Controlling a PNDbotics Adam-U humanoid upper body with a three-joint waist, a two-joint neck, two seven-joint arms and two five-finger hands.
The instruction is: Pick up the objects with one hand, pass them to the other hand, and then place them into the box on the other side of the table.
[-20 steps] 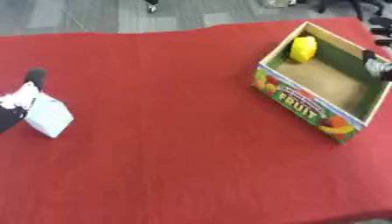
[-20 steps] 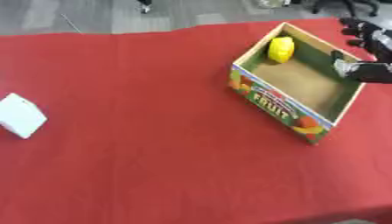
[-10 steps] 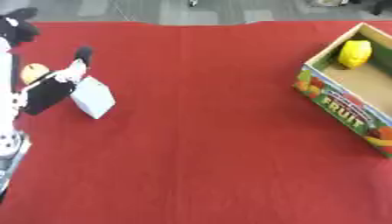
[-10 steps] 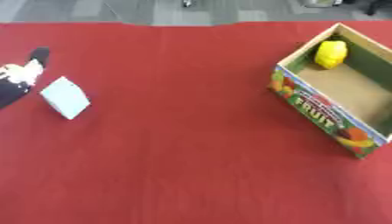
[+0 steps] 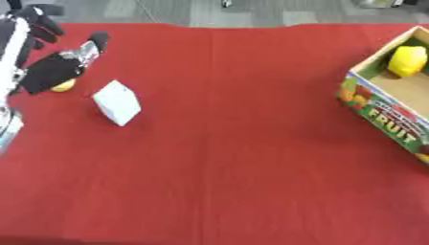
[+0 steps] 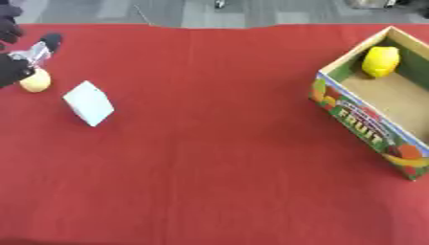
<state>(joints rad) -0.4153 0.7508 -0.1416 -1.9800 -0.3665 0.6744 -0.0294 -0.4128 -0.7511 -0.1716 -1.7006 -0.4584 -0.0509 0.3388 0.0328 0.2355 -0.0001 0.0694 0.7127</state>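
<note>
While the left robot hand (image 5: 52, 67) sits over a small yellow object (image 6: 35, 80) at the bench's (image 5: 234, 158) left edge, fingers spread, not gripping, a white block (image 5: 117, 102) lies just beside it. Fruit box (image 6: 368, 117) at the right edge holds a yellow fruit (image 6: 379, 61).

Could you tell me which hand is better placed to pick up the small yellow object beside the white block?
The left hand: it hovers right over the yellow object. The right hand is out of view.
</note>
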